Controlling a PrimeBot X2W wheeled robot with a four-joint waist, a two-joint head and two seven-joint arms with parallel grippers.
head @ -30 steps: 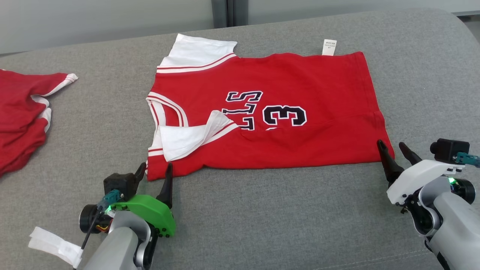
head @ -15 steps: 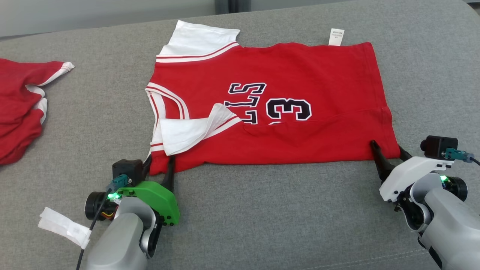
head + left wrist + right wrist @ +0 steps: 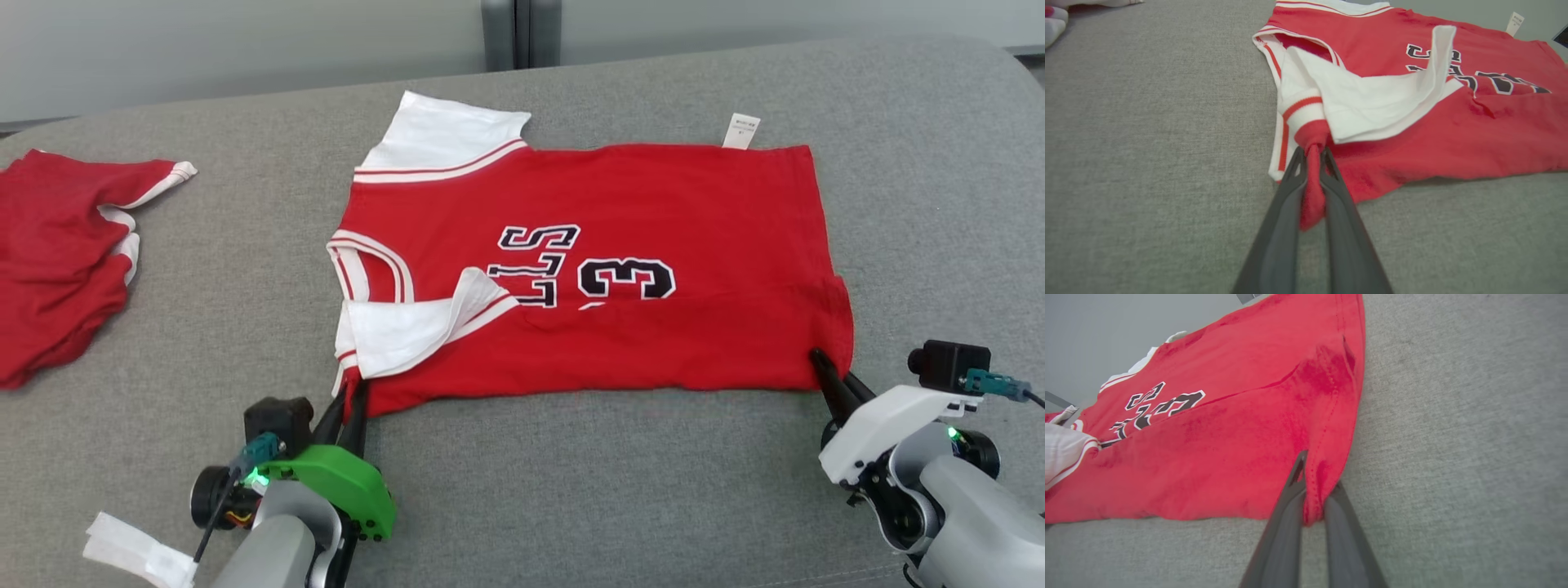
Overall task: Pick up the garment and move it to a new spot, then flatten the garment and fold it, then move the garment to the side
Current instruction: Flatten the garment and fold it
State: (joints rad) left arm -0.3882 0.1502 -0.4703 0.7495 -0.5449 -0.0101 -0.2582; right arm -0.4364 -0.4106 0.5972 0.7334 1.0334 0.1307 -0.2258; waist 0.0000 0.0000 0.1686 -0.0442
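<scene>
Head view: a red jersey (image 3: 620, 327) lies spread flat in the middle of a grey cushion (image 3: 571, 490), its collar toward the robot's left and its hem toward the right (the black lettering and the "3" read sideways from here). The near sleeve (image 3: 408, 327), white, is folded over onto the red front. The far sleeve (image 3: 445, 131) lies flat past the shoulder. A white label (image 3: 741, 131) pokes out at the far hem corner.

The left tool (image 3: 349, 396) is closed on the jersey's near corner below the folded sleeve. The right tool (image 3: 826, 369) is closed on the near hem corner. In the left wrist view, the left tool (image 3: 1312, 152) pinches a bunched strip of the jersey (image 3: 1453, 134), with red cloth trailing down between its fingers. In the right wrist view, the right tool (image 3: 1319, 469) grips the stitched hem edge of the jersey (image 3: 1229, 457), and the cloth puckers at the pinch.

Another red garment (image 3: 57, 261) lies crumpled at the cushion's left edge, well apart from the jersey. A white strip (image 3: 135, 555), possibly tape, hangs by the left arm.
</scene>
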